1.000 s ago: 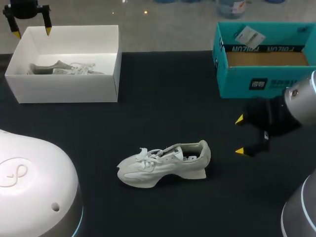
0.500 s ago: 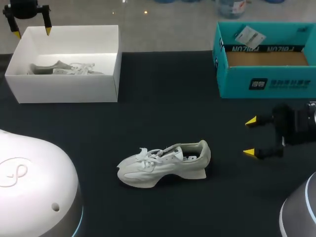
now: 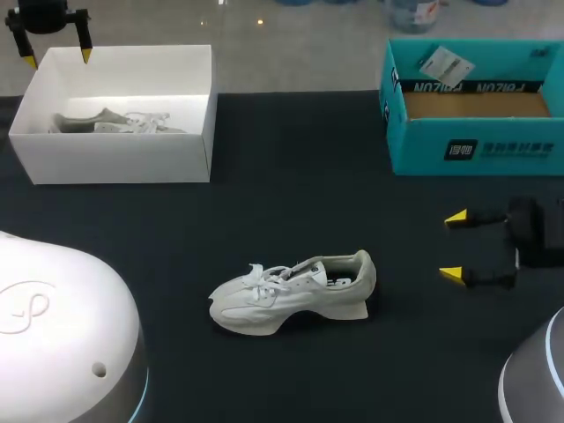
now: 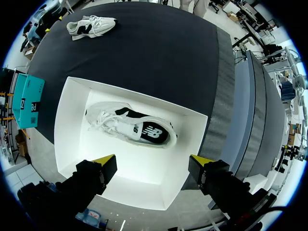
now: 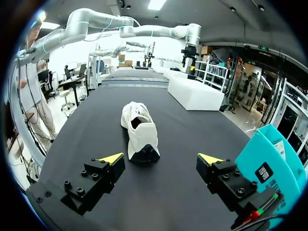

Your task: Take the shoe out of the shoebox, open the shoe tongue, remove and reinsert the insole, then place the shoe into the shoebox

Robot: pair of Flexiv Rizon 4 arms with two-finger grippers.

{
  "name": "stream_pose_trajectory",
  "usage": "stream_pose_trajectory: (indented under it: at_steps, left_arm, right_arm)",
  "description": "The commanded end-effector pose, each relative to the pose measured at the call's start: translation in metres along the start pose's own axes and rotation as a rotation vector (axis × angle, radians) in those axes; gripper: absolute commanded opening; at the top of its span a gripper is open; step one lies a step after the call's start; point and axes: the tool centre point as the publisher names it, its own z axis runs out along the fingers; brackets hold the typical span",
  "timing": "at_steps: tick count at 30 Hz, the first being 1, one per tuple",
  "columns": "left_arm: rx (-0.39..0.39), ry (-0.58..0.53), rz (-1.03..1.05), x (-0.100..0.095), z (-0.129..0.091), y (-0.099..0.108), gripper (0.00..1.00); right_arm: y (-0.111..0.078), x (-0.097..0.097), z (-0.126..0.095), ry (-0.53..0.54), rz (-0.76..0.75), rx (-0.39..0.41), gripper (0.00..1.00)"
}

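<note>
Shoe (image 3: pixel 295 291) sits upright on the surface (image 3: pixel 308 176), unboxed, toe toward 9 o'clock. Right end effector (image 3: pixel 454 247), spread and empty, has withdrawn toward 3 o'clock, clear of the heel. Tongue step judged not begun. Left end effector (image 3: pixel 58 57) hangs spread at 10 o'clock.

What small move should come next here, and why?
Probably lower the left gripper into the white shoebox toward the boxed shoe: it hangs open above the box, that shoe lies ahead of its fingers, while the right gripper stands open, apart from the table shoe.
</note>
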Motion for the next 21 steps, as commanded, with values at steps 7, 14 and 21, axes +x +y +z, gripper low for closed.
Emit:
stream_pose_trajectory:
  at_steps: [7, 14, 21]
  left_arm:
    - [-0.001, 0.001, 0.000, 0.000, 0.000, 0.000, 1.00]
    - [-0.001, 0.001, 0.000, 0.000, 0.000, 0.000, 1.00]
    - [-0.001, 0.001, 0.000, 0.000, 0.000, 0.000, 1.00]
  right_arm:
    - [-0.010, -0.010, 0.004, 0.036, 0.030, -0.009, 1.00]
    - [-0.019, -0.010, 0.014, 0.066, 0.008, -0.056, 1.00]
    - [-0.037, -0.012, 0.023, 0.169, -0.039, -0.041, 1.00]
